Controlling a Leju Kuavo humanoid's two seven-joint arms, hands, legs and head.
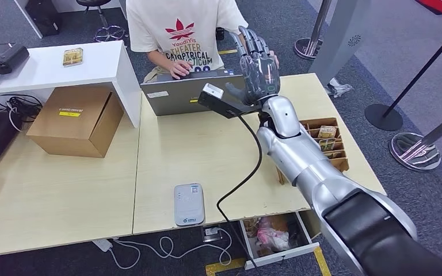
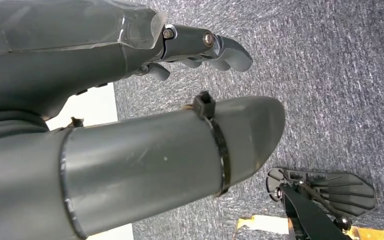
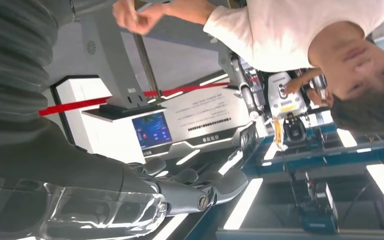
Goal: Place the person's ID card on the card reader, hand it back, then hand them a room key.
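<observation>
Right now your right hand (image 1: 259, 69) is raised at the far edge of the pale wooden desk (image 1: 207, 155), fingers up and spread apart, with nothing in its grasp. It hangs just in front of the person in the white printed T-shirt (image 1: 178, 26), who sits on the other side with one hand on the open grey laptop (image 1: 187, 92). You cannot make out an ID card anywhere in the hand, on the desk or with the person (too small or hidden, if it is about at all). The flat grey rounded card reader (image 1: 189, 204) lies near the desk's near edge, well apart from the raised hand, its top bare. To the right of your silver forearm (image 1: 299, 149) sits the brown cardboard slotted holder (image 1: 328, 141) with small cards standing in its compartments; whether those are room keys you cannot tell. A black cable (image 1: 247, 172) runs from the wrist camera down across the desk.

Your left hand (image 2: 200, 50) hangs low over grey carpet (image 2: 330, 75), its dark fingers held open and extended around nothing.

At the left, a brown cardboard box (image 1: 75, 121) rests on the neighbouring desk beside a white counter (image 1: 63, 66). Under the near edge, an open drawer (image 1: 276, 236) shows pink clutter.
</observation>
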